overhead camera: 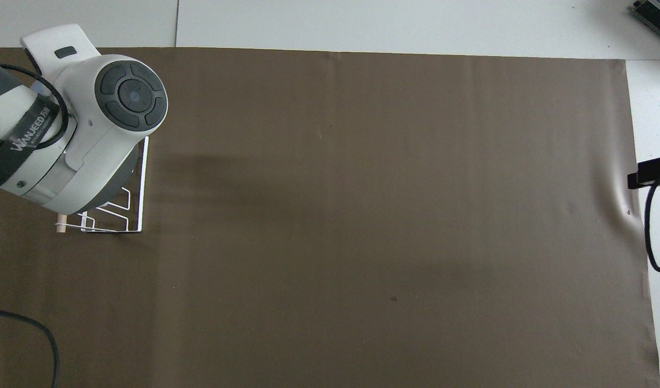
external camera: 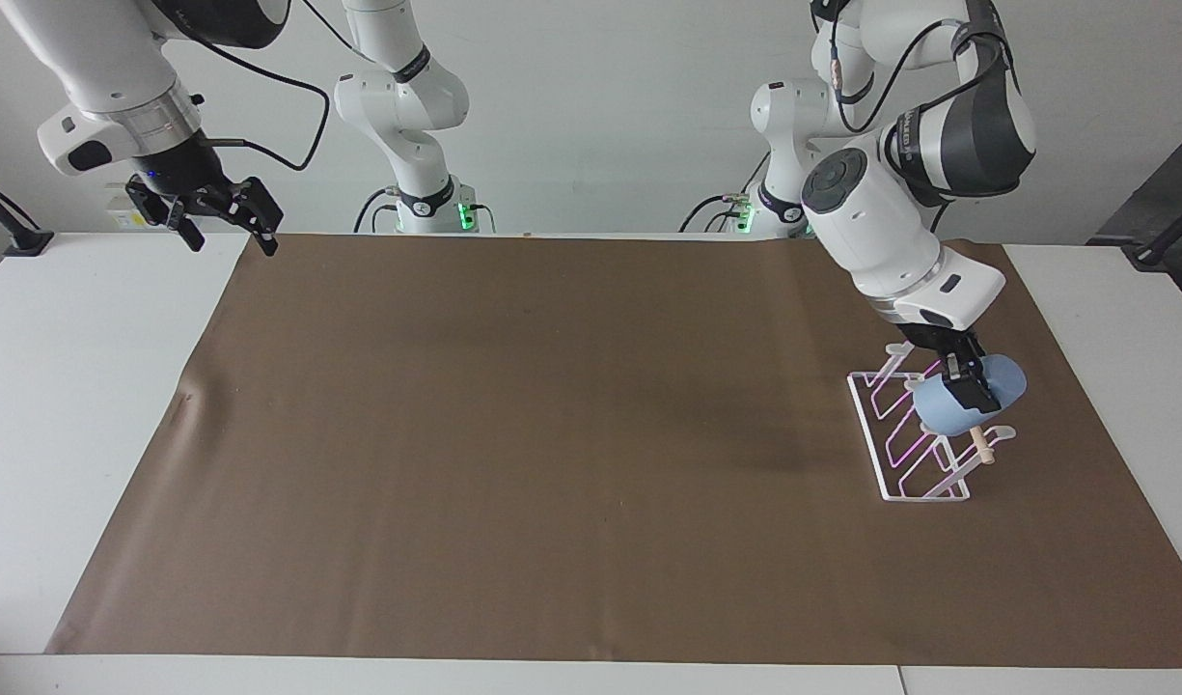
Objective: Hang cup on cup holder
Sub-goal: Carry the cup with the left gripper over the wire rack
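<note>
My left gripper (external camera: 969,386) is shut on the light blue cup (external camera: 940,410), which it holds on its side, tilted, just over the cup holder (external camera: 923,498). The cup holder is a white wire rack with a wooden dowel (external camera: 983,450), standing on the mat at the left arm's end of the table. The cup hangs over the part of the rack farther from the robots, against the dowel. I cannot tell whether a prong is inside it. In the overhead view the left arm hides the cup and most of the cup holder (overhead camera: 143,183). My right gripper (external camera: 229,236) waits open in the air over the mat's corner at the right arm's end.
A brown mat (external camera: 552,434) covers most of the white table (external camera: 79,405). A black cable (overhead camera: 646,242) loops over the table's edge at the right arm's end. The two arm bases (external camera: 426,208) stand at the table's robot end.
</note>
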{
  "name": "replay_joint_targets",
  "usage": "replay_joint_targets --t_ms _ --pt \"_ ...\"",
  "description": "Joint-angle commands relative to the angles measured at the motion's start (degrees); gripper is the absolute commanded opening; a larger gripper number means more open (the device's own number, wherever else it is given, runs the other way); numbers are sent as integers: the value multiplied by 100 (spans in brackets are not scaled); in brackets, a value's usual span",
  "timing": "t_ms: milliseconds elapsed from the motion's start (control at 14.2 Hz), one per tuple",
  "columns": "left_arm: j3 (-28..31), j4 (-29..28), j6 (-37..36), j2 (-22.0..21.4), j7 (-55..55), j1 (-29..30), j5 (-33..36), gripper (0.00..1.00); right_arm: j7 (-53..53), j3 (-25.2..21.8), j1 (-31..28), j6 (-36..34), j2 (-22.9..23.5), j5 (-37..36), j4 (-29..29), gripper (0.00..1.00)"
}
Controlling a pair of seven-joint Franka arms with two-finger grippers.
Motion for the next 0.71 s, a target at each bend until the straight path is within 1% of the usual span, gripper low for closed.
replay_joint_targets --t_ms 0,141,282,635 --pt "-24 100 -16 330 -413 -43 276 0 270 39 76 -2 14 128 45 100" --pt "-16 170 -104 550 -493 -148 512 0 261 48 77 172 14 128 27 100" --pt "2 179 -175 709 -606 -166 767 0 244 39 77 182 14 128 -8 100" --pt "-7 39 -166 674 -1072 -166 839 0 252 39 77 217 5 119 -34 100"
